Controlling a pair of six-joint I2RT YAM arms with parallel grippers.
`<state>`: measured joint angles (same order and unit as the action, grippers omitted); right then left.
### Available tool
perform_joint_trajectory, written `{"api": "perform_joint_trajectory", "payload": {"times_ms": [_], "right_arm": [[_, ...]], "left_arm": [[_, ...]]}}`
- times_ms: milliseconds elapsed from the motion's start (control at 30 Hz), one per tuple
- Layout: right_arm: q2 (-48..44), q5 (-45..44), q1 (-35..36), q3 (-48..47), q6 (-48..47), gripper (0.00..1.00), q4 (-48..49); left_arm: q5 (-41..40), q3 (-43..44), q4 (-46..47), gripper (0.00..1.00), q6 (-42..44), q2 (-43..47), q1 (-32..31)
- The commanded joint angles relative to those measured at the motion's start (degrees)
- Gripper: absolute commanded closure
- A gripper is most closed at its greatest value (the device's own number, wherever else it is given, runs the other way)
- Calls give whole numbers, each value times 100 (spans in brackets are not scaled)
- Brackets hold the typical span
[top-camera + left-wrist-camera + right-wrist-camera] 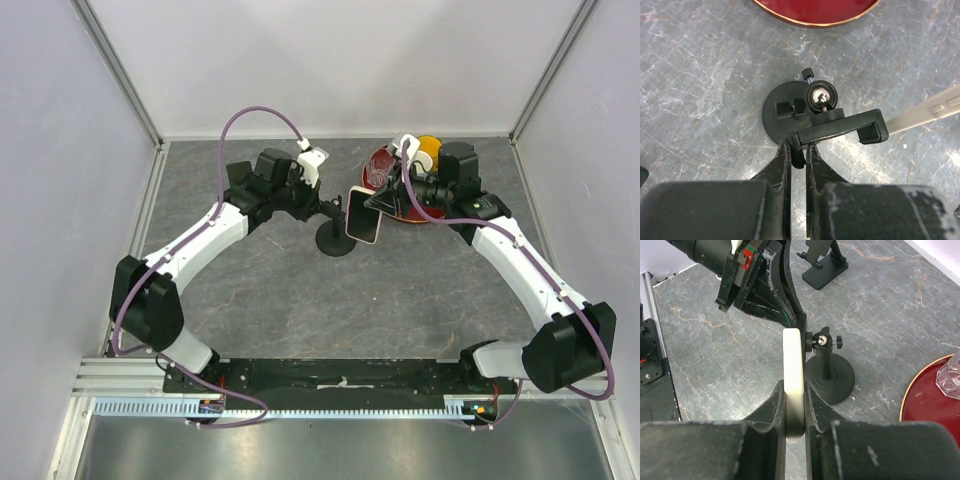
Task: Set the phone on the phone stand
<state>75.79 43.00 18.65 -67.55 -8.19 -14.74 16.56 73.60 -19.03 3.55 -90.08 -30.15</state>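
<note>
The black phone stand (336, 240) stands mid-table on a round base (777, 117), with a ball joint and a clamp bracket (842, 128) on top. My left gripper (797, 147) is shut on the bracket's end tab; it also shows in the top view (318, 207). My right gripper (795, 387) is shut on the cream-cased phone (793, 370) and holds it upright, edge-on, right beside the stand's head (822, 341). In the top view the phone (363, 215) sits just right of the stand, off the table. Its edge shows in the left wrist view (930, 112).
A red plate (405, 208) with a clear glass (380, 170) and a yellow object (430, 148) lies behind the right gripper; the plate also shows in the right wrist view (930, 400). A second black folding stand (822, 265) sits farther off. Frame walls surround the table.
</note>
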Motion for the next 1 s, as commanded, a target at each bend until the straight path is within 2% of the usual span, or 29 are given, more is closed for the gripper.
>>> {"api": "perform_joint_trajectory", "payload": {"times_ms": [0, 67, 200, 300, 467, 600, 767, 867, 967], "right_arm": [[-310, 219, 24, -312, 19, 100, 490], [-345, 165, 24, -320, 63, 100, 490], [-459, 173, 24, -373, 107, 100, 341], [-495, 147, 24, -478, 98, 100, 122], [-512, 366, 138, -602, 63, 100, 33], [-443, 499, 515, -558, -429, 100, -55], [-74, 279, 1157, -786, -666, 100, -29], [164, 182, 1491, -804, -755, 100, 243], [234, 199, 1650, -523, -763, 100, 945]], "left_arm": [[516, 93, -443, 98, 357, 228, -219], [375, 58, -470, 96, 235, 228, -263], [191, 31, -602, 64, -108, 359, -281], [24, -117, -576, 54, -302, 693, -281], [-346, -425, -366, 50, -522, 1299, -263], [-487, -1004, 161, 55, -566, 1862, -150], [-864, -1392, 505, 56, -750, 2363, -52], [-987, -1594, 654, 51, -838, 2486, -35], [-979, -1604, 655, 44, -935, 2443, -8]]}}
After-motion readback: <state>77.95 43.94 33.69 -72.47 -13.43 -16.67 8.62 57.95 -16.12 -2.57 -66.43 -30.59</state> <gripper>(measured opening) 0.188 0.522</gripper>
